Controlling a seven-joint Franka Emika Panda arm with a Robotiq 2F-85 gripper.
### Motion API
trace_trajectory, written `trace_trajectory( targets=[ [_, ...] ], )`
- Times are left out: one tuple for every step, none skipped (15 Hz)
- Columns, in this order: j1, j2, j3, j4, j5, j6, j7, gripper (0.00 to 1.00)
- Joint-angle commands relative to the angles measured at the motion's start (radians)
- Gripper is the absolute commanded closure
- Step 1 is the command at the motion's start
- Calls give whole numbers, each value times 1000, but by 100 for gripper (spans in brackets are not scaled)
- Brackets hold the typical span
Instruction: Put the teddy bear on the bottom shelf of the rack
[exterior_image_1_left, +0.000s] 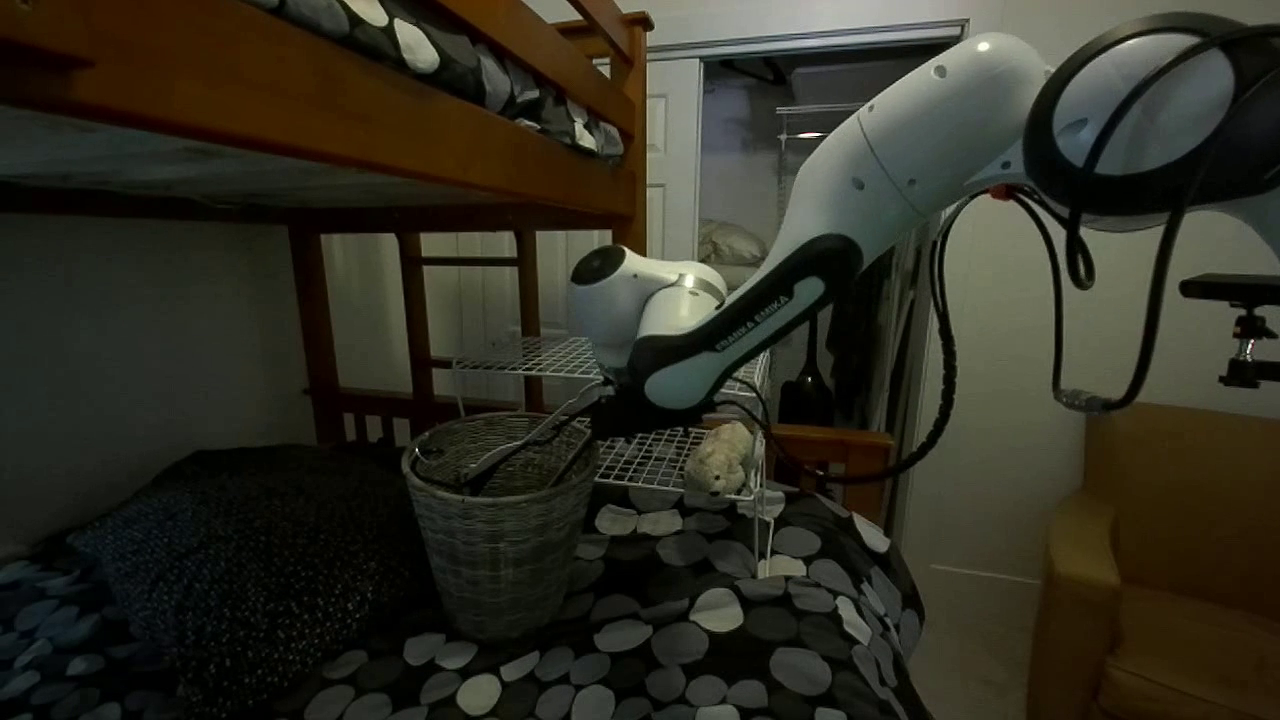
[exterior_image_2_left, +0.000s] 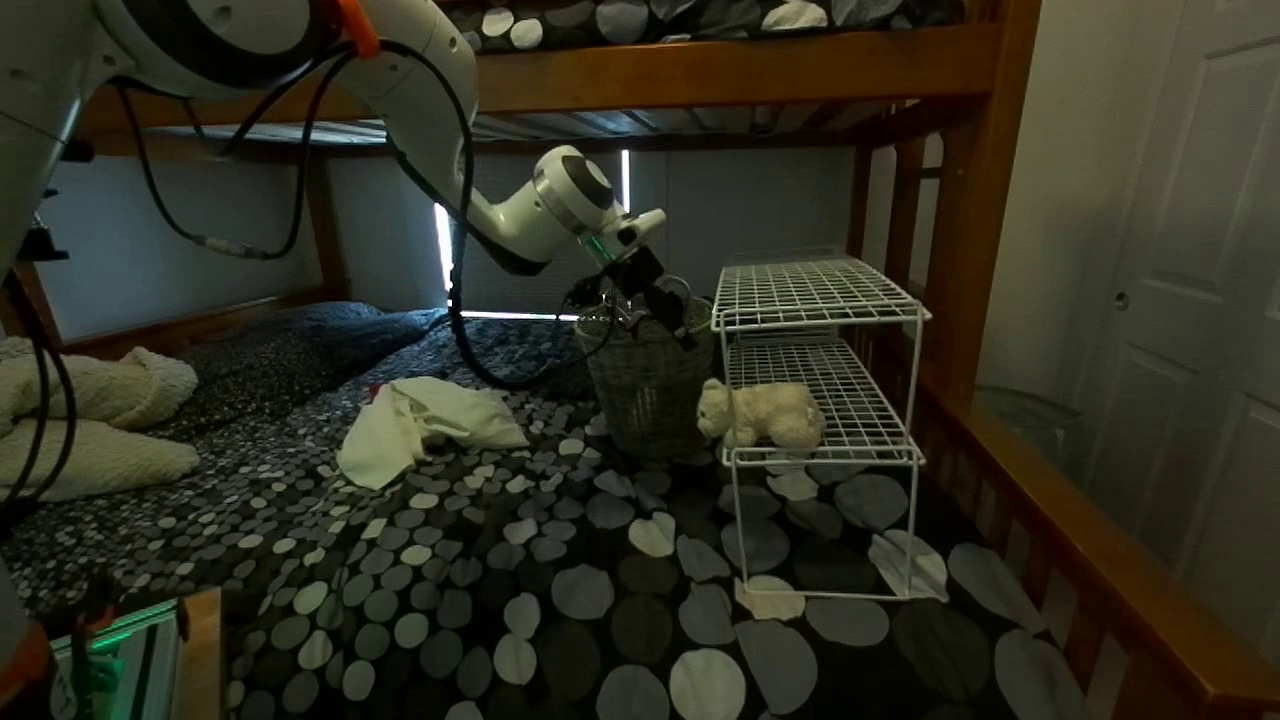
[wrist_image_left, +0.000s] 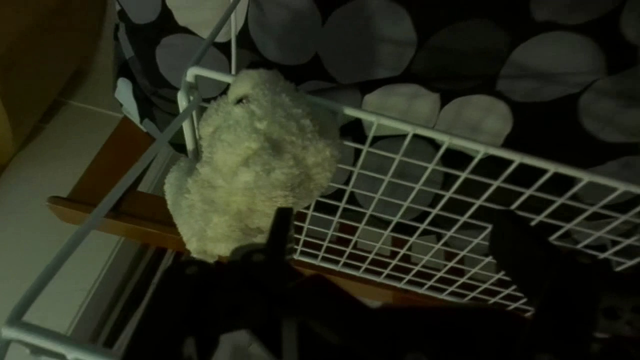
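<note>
The gripper has its jaws spread apart, and the gap between them shows the mesh of the lower wire shelf in the wrist view. The teddy bear lies outside that gap, past the finger on the left of the wrist view, whose dark tip overlaps the lower edge of the cream plush in that picture; in both exterior views a gap shows between gripper and bear. The bear rests on that same shelf, the lower of the two in the white wire rack, at a level beneath the jaws and close to a corner upright. In an exterior view its head is at the shelf's edge on the gripper's side, and its body stretches away from the jaws along the front rail. The finger on the right of the wrist view is well apart from the bear. A wicker basket lines up with the jaws in the second exterior view only; in the first they are to its right, so they are just beside it, not over its mouth. Past the fingertips, below the shelf, lies dotted bedding.
</note>
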Motion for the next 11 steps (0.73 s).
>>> trace_trajectory(
  targets=[
    [-38, -179, 44, -152, 181, 60, -235, 0],
    [-45, -238, 47, -205, 233, 73, -310, 0],
    [-49, -285, 48, -246, 285, 88, -386, 0],
    [-51, -335, 46, -291, 330, 106, -464, 0],
    [-55, -384, 41, -334, 370, 130, -544, 0],
    [-56, -436, 32, -380, 384, 166, -615, 0],
    [-59, -480, 23, -421, 387, 208, -677, 0],
    [-69, -520, 13, -454, 388, 260, -740, 0],
    [-85, -538, 2, -472, 396, 332, -796, 0],
    [-61, -449, 19, -363, 362, 232, -692, 0],
    [-76, -483, 17, -395, 368, 275, -735, 0]
  ],
)
